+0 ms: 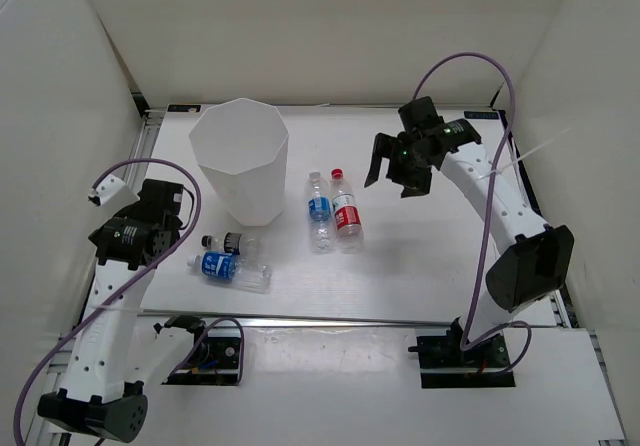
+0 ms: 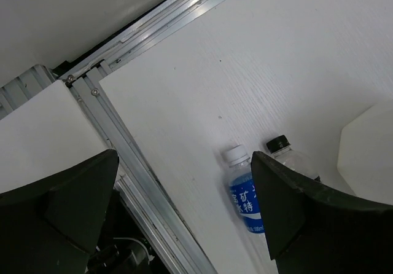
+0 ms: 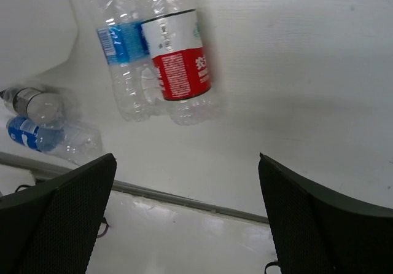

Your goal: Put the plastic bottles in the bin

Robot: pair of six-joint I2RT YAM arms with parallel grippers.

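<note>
Bin (image 1: pixel 243 181): white, faceted, standing upright with its top open, at 11 o'clock on the table (image 1: pixel 430 256).
Red-labelled bottle (image 1: pixel 347 214): lying near the table's centre, red cap towards 12 o'clock.
First blue-labelled bottle (image 1: pixel 319 209): lying just beside the red-labelled bottle, on its 9 o'clock side, white cap towards 12 o'clock.
Second blue-labelled bottle (image 1: pixel 228 268): lying at 7 o'clock on the table, white cap towards 9 o'clock.
Dark-labelled bottle (image 1: pixel 236 243): short, black cap, lying just beside the second blue-labelled bottle on its 12 o'clock side, near the bin's foot.
Left gripper (image 2: pixel 184 157): jaws spread wide with nothing between them, at 9 o'clock, beside the two bottles lying there.
Right gripper (image 1: pixel 395 176): jaws spread wide and empty, above the table at 2 o'clock, well apart from the centre pair.
</note>
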